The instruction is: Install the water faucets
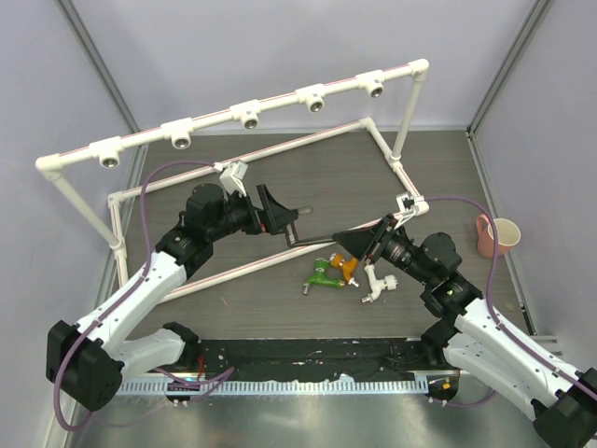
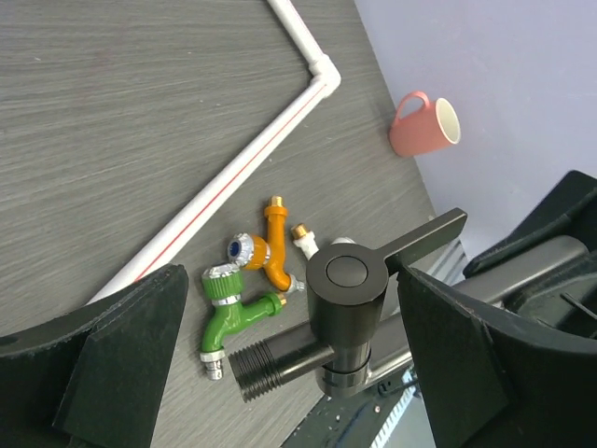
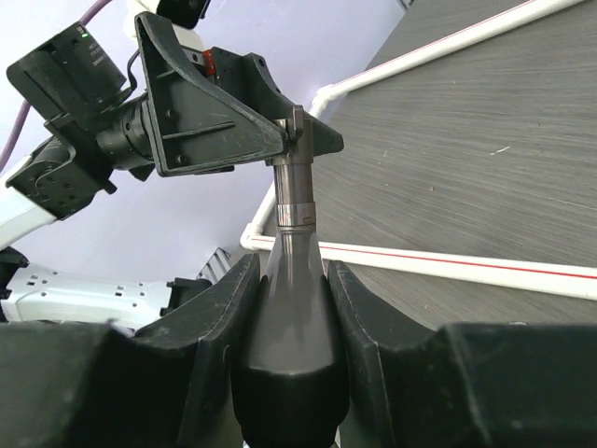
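Right gripper (image 3: 291, 271): fingers (image 3: 219, 322) clenched on the long straight tube of the black metal faucet (image 2: 345, 299), which is held off the dark wood-grain table (image 1: 438, 168) and reaches toward the left arm. Left gripper (image 2: 291, 308): fingers (image 2: 121, 355) spread wide on either side of the faucet's round-capped head and short crosswise handle, with a gap showing on both sides. Below the head lie the green plastic faucet (image 2: 233, 317), the orange plastic faucet (image 2: 270, 247) and the white plastic faucet (image 2: 308, 243), clustered close together on the table near the right arm. The white pipe frame (image 1: 247, 112) runs a low rail just beyond them, between the cluster and the raised rail carrying five tee sockets. A pink mug (image 1: 499, 235) stands well apart at the table's right edge.
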`<state>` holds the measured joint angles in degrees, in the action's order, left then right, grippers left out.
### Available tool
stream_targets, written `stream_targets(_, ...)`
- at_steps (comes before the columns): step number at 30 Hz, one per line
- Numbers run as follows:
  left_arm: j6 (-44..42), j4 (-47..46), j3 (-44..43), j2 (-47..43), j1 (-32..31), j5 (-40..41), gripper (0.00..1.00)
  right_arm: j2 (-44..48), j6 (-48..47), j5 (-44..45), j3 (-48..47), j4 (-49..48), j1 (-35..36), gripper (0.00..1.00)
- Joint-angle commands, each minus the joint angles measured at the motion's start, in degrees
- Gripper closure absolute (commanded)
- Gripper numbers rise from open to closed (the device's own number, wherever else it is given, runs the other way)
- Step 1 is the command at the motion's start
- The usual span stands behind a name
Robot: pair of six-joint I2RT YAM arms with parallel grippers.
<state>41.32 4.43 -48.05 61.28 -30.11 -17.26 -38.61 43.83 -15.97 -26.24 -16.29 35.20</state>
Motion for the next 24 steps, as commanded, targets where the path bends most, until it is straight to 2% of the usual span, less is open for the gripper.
stream_targets(1,-1.07,-4.07,-0.99,0.51,1.8,-10.85,0.02,1.43,1.34,-3.1,-0.66,-12.88,0.13,0.99)
stream_targets(7,0.42,-8.11,-0.11,0.07,2.33,-19.21,0.1,1.43,1.61,-4.69,-0.13,-15.52,0.04,0.99)
stream_targets(10,1.39,-9.43,-0.02,-0.45,2.6,-21.41,0.19,1.43,1.61,-5.21,0.31,-16.75,0.13,0.99)
stream_targets(16,2.18,-12.06,0.06,-1.33,2.86,-24.75,0.46,1.26,2.04,-6.09,0.84,-18.95,0.13,0.99)
stream_targets(21,3.94,-15.76,1.03,-2.56,3.21,-28.97,0.64,1.17,2.48,-6.18,1.54,-19.3,0.13,0.99)
stream_targets(24,4.56,-17.17,1.12,-3.53,3.65,-30.55,0.79,0.91,2.57,-6.01,1.63,-18.25,0.13,0.99)
